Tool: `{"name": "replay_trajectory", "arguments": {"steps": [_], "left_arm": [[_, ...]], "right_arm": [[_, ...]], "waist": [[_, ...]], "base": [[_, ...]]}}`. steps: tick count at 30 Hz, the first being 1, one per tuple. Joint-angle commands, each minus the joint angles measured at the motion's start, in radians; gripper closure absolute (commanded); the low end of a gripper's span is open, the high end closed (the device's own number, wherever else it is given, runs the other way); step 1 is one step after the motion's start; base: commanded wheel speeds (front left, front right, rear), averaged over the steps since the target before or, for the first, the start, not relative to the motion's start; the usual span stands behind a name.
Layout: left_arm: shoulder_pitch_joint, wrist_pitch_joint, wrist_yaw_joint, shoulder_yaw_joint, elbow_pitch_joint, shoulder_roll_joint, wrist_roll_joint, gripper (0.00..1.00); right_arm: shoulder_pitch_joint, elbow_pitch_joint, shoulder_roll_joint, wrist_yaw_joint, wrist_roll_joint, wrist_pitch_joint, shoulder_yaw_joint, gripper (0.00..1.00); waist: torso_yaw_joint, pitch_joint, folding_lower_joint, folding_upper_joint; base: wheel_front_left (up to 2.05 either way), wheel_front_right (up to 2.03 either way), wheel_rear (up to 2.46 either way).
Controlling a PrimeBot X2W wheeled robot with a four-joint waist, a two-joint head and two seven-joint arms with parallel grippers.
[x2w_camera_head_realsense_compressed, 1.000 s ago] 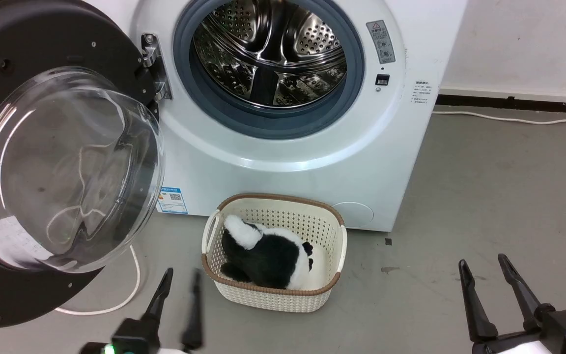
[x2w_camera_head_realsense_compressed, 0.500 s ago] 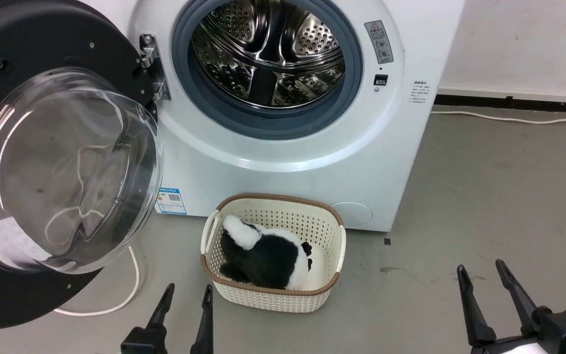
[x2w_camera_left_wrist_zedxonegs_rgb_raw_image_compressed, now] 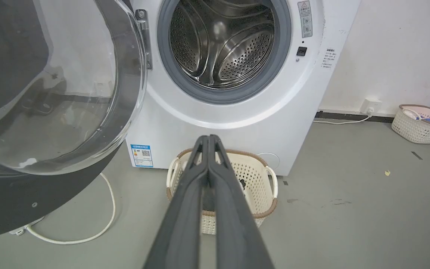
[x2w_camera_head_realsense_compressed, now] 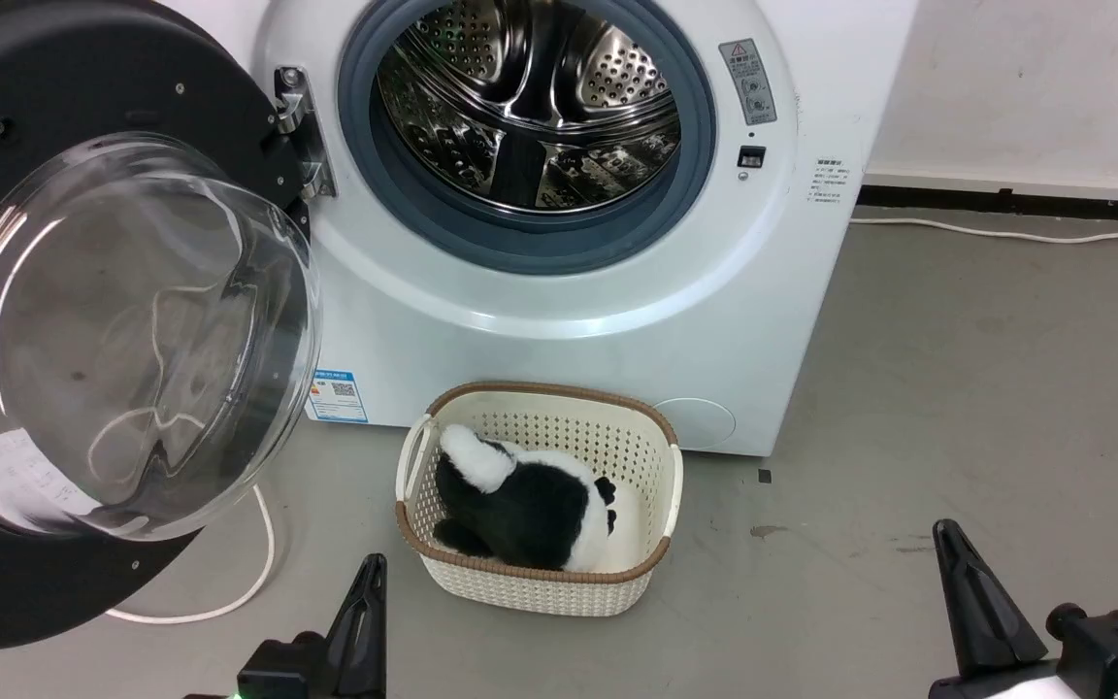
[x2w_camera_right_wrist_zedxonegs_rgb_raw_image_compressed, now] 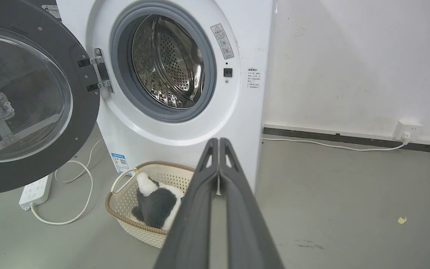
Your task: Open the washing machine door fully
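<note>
A: Door?
B: Washing machine door (x2w_camera_head_realsense_compressed: pixel 122 330) stands swung wide open on the left of the steel drum (x2w_camera_head_realsense_compressed: pixel 530 107). It hangs on its metal hinge (x2w_camera_head_realsense_compressed: pixel 299 131), glass bowl bulging toward the camera.
A: Grippers?
B: Left gripper (x2w_camera_left_wrist_zedxonegs_rgb_raw_image_compressed: pixel 208 139) has its fingers pressed together with nothing between them, near the cream basket (x2w_camera_head_realsense_compressed: pixel 540 587). Right gripper (x2w_camera_right_wrist_zedxonegs_rgb_raw_image_compressed: pixel 218 141) is likewise closed and empty, well apart on the right (neither touches the door).
A: In the basket?
B: Black-and-white plush toy (x2w_camera_head_realsense_compressed: pixel 520 505). The basket sits on the floor in front of the machine.
</note>
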Motion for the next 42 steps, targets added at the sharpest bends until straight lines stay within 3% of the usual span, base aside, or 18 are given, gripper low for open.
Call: {"name": "replay_trajectory", "arguments": {"steps": [1, 42], "left_arm": [[-0.004, 0.005, -0.007, 0.009, -0.005, -0.004, 0.01, 1.0], [-0.027, 0.086, -0.048, 0.088, -0.039, -0.033, 0.084, 1.0]], "right_arm": [[-0.005, -0.001, 0.0, 0.0, -0.005, 0.006, 0.002, 1.0], [-0.036, -0.011, 0.002, 0.0, -0.033, 0.08, 0.02, 1.0]], "waist": [[-0.001, 0.0, -0.0001, -0.0001], [-0.016, 0.008, -0.0001, -0.0001]], "base": [[0.0, 0.0, 0.0], [0.0, 0.0, 0.0]]}}
